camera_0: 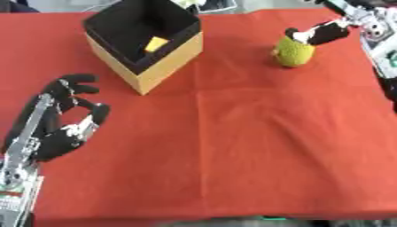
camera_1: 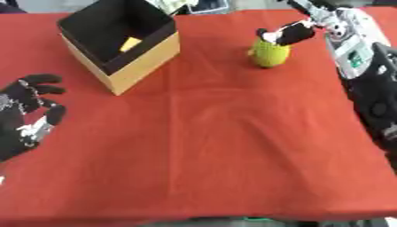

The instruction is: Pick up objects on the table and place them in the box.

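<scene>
Above yellow-green object [camera_0: 293, 52], right hand [camera_0: 322, 33] near table [camera_0: 232, 146] far edge

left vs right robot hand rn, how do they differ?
Position: the left robot hand sits low at the table's left side; the right robot hand is at the far right.
Contact: the left robot hand touches no object; the right robot hand's fingers hover above the yellow-green object.
Pose: the left robot hand points sideways, fingers curled open; the right grips nothing.
Shared: both are black and outside the box.
</scene>
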Available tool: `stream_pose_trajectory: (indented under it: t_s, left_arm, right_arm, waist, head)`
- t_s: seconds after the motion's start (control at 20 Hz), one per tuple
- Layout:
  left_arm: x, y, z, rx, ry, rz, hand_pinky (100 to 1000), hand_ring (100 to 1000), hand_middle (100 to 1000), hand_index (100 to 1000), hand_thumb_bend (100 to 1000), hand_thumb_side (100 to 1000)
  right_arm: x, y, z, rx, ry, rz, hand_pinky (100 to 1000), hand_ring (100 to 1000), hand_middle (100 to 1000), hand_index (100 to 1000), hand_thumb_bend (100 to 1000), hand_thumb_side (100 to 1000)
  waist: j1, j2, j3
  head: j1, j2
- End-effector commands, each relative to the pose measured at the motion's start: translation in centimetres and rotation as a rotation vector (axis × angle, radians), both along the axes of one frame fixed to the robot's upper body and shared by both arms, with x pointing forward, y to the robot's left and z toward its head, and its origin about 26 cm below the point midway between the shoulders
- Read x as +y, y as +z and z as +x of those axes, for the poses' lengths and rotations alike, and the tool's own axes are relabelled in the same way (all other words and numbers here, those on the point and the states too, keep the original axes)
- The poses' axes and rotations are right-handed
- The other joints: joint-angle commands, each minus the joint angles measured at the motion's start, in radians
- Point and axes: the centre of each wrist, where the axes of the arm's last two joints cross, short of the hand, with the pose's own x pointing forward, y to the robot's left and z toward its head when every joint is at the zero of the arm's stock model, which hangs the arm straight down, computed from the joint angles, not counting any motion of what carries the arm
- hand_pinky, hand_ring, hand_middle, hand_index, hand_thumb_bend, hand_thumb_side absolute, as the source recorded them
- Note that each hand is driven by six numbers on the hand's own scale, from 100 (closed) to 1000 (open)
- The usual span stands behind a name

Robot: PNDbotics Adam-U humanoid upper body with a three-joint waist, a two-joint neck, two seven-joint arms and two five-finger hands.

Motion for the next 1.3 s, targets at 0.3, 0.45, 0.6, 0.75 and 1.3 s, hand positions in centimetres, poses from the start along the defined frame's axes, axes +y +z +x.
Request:
stream_pose_trajectory:
  t_s: [0.3,0.45,0.6,0.75,1.3]
  left_arm:
    - [0.3,0.6,0.0,-0.023,0.008,0.011,619,758,763,821,472,492]
    - [0.3,0.6,0.0,-0.023,0.008,0.01,619,758,763,821,472,492]
    - [0.3,0.6,0.0,-0.023,0.007,0.01,619,758,763,821,472,490]
    - [0.3,0.6,0.0,-0.024,0.005,0.009,619,758,763,821,471,491]
    - [0.2,0.7,0.0,-0.025,0.001,0.007,619,758,764,821,466,491]
  right_arm:
    - [-2.5,-1.3,0.5,0.065,-0.104,0.048,769,812,841,910,383,368]
    - [-2.7,-2.4,0.8,0.098,-0.123,0.06,769,811,834,901,377,366]
    - [-2.7,-3.3,1.1,0.125,-0.138,0.061,769,809,830,896,375,367]
    - [-2.6,-4.1,1.3,0.147,-0.143,0.049,773,810,830,895,378,365]
    - [-1.0,-6.3,1.9,0.142,-0.151,0.016,752,768,733,777,282,206]
  waist:
    - [0.003,-0.016,-0.001]
    - [0.004,-0.017,0.001]
    - [0.005,-0.019,0.003]
    - [0.006,-0.02,0.002]
    - [0.004,-0.021,0.005]
  head:
    - [0.005,0.005]
    - [0.004,0.005]
    - [0.002,0.005]
    - [0.002,0.005]
    - [-0.001,0.005]
